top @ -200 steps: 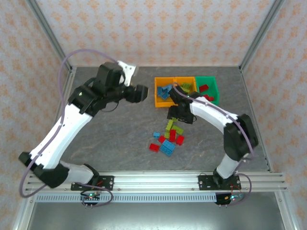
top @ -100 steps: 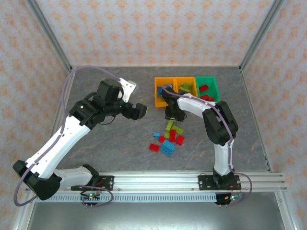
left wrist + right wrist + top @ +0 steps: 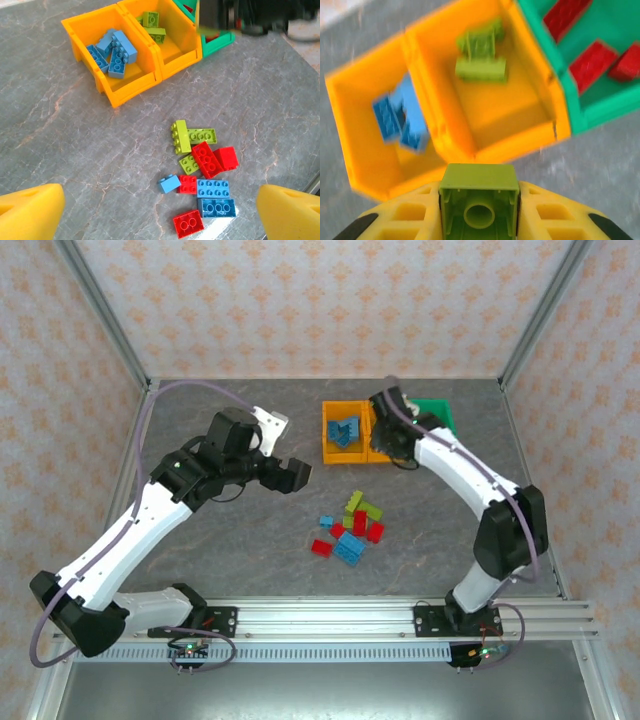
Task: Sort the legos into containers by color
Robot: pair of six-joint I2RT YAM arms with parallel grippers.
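Observation:
Loose legos lie mid-table: lime green (image 3: 180, 136), red (image 3: 207, 159) and light blue (image 3: 213, 189) bricks, the same pile (image 3: 350, 530) from above. My right gripper (image 3: 479, 202) is shut on a lime green brick (image 3: 479, 187) and hovers at the near edge of the middle orange bin (image 3: 520, 120), which holds three lime bricks (image 3: 481, 69). The left orange bin (image 3: 130, 90) holds blue bricks (image 3: 117, 50). The green bin (image 3: 580, 105) holds red bricks (image 3: 592, 62). My left gripper (image 3: 160, 215) is open, above the table left of the pile, with nothing between its yellow fingers (image 3: 30, 210).
The three bins stand in a row at the back, where the right gripper (image 3: 385, 435) covers part of the middle one. The left gripper (image 3: 295, 475) hangs over bare grey table (image 3: 230, 530). Metal frame posts (image 3: 110, 320) and patterned walls enclose the workspace.
My right gripper has lifted from the pile and swung back to the bins with the lime green brick. The left gripper has drifted slightly nearer, toward the pile.

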